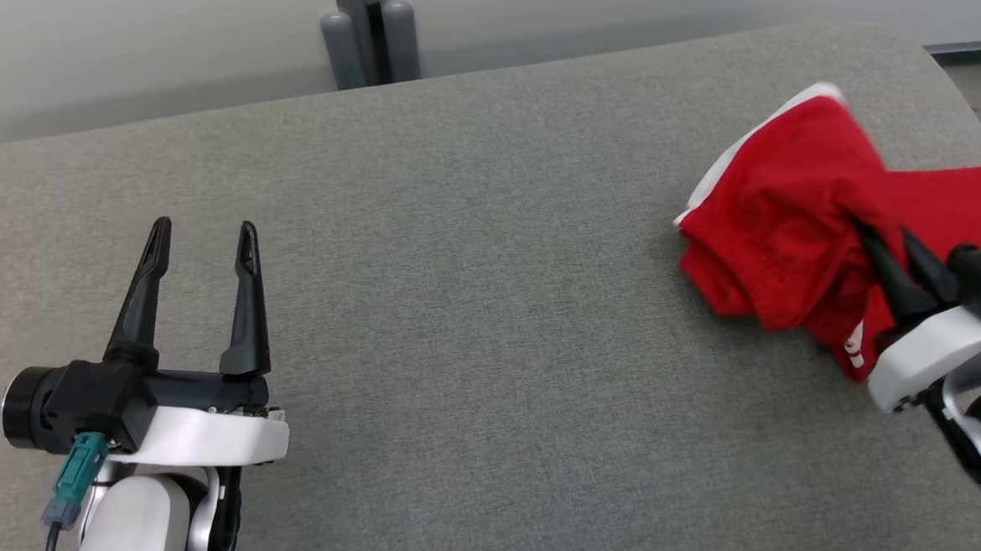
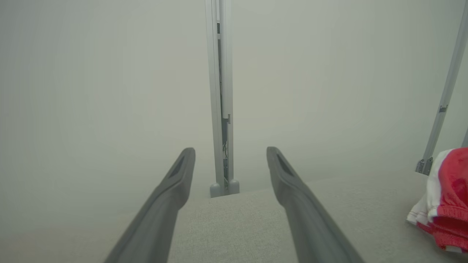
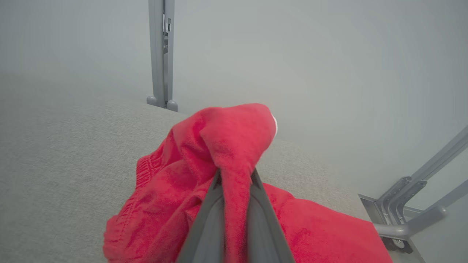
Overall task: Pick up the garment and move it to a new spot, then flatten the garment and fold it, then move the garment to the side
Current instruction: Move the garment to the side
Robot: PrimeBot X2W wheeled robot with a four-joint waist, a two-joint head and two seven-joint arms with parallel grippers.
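The grey tabletop (image 1: 475, 310) stretches open across its left and middle, its far edge meeting a grey post (image 1: 370, 30) and its right end curving off at a rounded corner. The red garment (image 1: 781, 210) with white trim sits bunched near that corner, close to the edge. The right end effector (image 1: 884, 231) is pinched narrow on a fold of it, while the left end effector (image 1: 203, 232) hangs over the left side, fingers spread wide.

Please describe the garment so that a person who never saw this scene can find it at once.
Look at the wide grey table. Near its right edge is a crumpled red garment with white trim, one fold pinched in the right end effector. Its bright red stands out against the plain grey.
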